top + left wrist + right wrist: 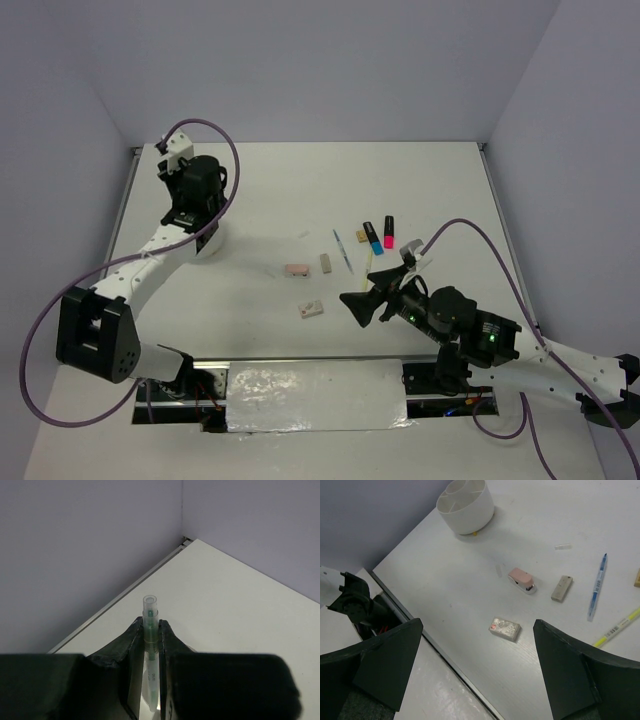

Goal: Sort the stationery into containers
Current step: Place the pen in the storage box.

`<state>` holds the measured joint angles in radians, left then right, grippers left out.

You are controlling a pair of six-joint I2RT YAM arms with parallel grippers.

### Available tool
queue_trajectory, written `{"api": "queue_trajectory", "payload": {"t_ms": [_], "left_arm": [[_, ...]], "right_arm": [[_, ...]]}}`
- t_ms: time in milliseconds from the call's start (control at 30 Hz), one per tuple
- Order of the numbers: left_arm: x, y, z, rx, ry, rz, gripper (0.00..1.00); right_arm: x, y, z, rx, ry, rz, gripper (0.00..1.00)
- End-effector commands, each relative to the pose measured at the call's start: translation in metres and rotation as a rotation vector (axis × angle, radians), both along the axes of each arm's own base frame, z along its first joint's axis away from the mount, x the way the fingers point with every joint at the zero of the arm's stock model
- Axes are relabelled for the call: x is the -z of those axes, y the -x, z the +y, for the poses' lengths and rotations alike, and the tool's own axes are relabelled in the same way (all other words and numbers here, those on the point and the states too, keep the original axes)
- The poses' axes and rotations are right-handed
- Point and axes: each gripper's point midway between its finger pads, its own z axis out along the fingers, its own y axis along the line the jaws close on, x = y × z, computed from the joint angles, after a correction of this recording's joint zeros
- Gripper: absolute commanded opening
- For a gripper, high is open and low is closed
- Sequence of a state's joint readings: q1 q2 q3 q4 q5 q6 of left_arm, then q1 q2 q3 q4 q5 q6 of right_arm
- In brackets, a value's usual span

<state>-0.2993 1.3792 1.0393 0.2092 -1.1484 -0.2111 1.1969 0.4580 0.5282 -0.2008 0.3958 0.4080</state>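
**A:** White counter, grey walls. What's on the left?
**B:** The left hand is narrow, pinching a clear-capped pen. The divided tub stands on the counter's left side.
**A:** And rightward?
**B:** A tan eraser and a blue pen lie loose. The right hand is spread wide and empty, with a wrapped eraser just ahead of it.

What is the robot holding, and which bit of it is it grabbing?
The left gripper pinches a thin pen just below its clear cap, which pokes out past the jaws. The right gripper is open and empty.
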Motion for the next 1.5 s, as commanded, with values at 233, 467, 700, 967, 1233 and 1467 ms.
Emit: {"api": "queue_trajectory", "payload": {"t_ms": [233,467,700,967,1233,1467], "left_arm": [[0.009,-0.013,0.01,-0.037,0.038,-0.099,0.09],[0.028,-0.017,0.019,-0.082,0.075,-0.074,0.18],[0.044,-0.015,0.016,-0.067,0.121,-0.08,0.48],[0.024,0.0,0.02,-0.086,0.155,-0.143,0.84],[-0.059,0.015,-0.026,0.241,0.33,-0.191,0.99],[-0.055,0.059,-0.103,0.709,0.512,0.031,0.99]], "right_arm": [[0.006,0.001,0.001,-0.006,0.008,0.017,1.0],[0.003,0.003,0.001,-0.019,0.021,0.016,1.0],[0.004,0.002,0.0,-0.016,0.03,0.014,1.0],[0.012,0.002,0.0,-0.012,0.03,0.025,1.0],[0.024,-0.006,0.004,0.041,0.116,0.087,1.0],[0.058,-0.024,0.005,0.146,0.3,0.251,1.0]]}}
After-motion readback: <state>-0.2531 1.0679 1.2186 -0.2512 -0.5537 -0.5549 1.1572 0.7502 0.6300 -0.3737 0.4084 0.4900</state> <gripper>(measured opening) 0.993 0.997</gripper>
